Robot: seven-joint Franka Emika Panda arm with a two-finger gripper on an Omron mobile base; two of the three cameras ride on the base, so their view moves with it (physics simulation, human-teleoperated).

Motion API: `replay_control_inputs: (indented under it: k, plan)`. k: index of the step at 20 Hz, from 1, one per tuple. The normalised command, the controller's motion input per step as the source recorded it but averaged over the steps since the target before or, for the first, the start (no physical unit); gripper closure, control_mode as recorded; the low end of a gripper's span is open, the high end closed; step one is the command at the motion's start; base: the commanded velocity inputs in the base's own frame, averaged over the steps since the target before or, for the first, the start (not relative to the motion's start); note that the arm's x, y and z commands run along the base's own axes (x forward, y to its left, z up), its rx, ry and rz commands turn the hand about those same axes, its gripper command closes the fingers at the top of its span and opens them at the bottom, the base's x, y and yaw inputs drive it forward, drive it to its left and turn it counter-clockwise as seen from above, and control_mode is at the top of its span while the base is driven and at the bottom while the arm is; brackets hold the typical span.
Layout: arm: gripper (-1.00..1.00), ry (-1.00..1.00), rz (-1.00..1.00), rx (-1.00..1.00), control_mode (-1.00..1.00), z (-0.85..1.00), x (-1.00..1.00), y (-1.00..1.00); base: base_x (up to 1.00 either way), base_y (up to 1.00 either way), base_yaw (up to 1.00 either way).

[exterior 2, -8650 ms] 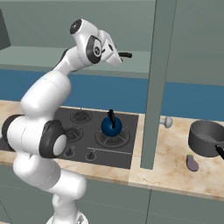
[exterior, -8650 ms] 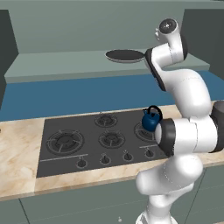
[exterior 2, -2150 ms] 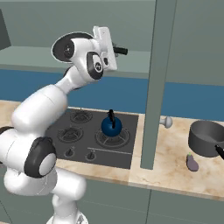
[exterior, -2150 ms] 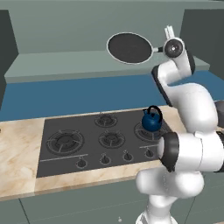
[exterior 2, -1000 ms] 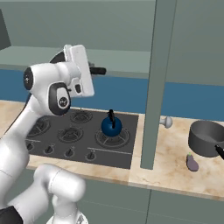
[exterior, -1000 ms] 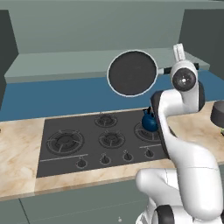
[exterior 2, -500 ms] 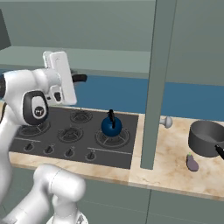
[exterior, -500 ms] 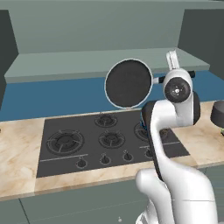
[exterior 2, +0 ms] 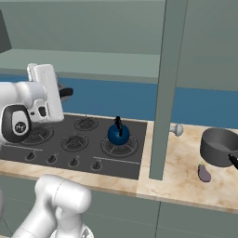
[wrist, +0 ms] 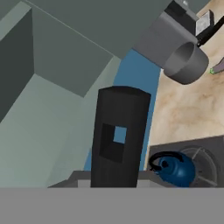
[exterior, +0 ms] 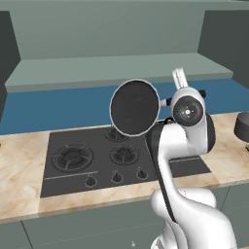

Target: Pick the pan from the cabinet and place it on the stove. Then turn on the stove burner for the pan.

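Aloft, pan tilted on edge above the stove, handle pinched between fingers.

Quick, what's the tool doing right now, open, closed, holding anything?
Tool: closed on the handle of the pan, which it holds tipped on edge in the air above the stove.

pan: black, thin pale rim
stove: black
kettle: blue, black handle
pot: dark grey
counter: beige marbled
backsplash: blue
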Motion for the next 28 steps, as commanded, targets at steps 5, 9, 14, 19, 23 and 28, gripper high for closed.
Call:
replay_control_inputs:
  k: [5,9,14,19,23,28]
  plan:
    - [1.0,0.04,0.07,0.06,-1.0,-0.15,-0.1,0.43,0.0,0.0,0.0]
    - [1.0,0.01,0.08,0.1,-1.0,-0.16,0.0,0.39,0.0,0.0,0.0]
    - [1.0,0.0,0.07,0.14,-1.0,-0.16,0.0,0.35,0.0,0.0,0.0]
    - [1.0,0.04,0.05,0.1,-1.0,-0.07,0.0,0.32,0.0,0.0,0.0]
    - [1.0,0.1,0.07,0.05,-1.0,0.0,0.06,0.33,0.0,0.0,0.0]
    - [1.0,0.07,0.08,0.05,-1.0,-0.11,0.08,0.25,0.0,0.0,0.0]
